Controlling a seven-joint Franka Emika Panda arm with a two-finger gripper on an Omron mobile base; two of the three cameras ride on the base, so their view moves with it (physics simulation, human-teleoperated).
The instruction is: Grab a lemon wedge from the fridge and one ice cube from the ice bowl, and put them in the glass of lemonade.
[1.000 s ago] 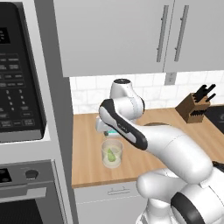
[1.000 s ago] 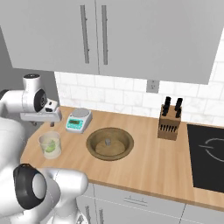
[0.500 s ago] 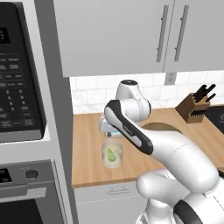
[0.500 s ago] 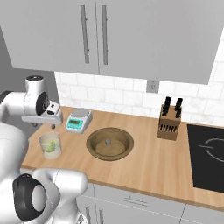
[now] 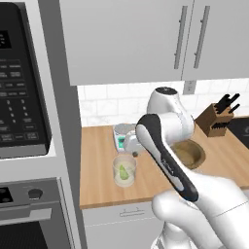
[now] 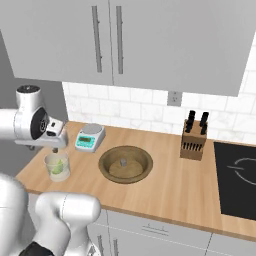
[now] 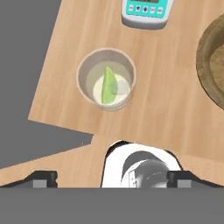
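because the lemon wedge point(image 7: 107, 85) is already lying inside the glass of lemonade point(image 7: 106, 79) at the upper middle of the hand view, the gripper point(image 6: 56, 143) is hovering above and just behind the glass at the left of the right base view, probably freed for the ice cube. its fingertips are showing at the bottom corners of the hand view, spread wide and holding nothing. the ice bowl point(image 6: 125, 163) is sitting centre frame in the right base view, right of the white scale point(image 6: 90, 137), with one small greyish lump in it that is possibly the cube, too small to confirm.
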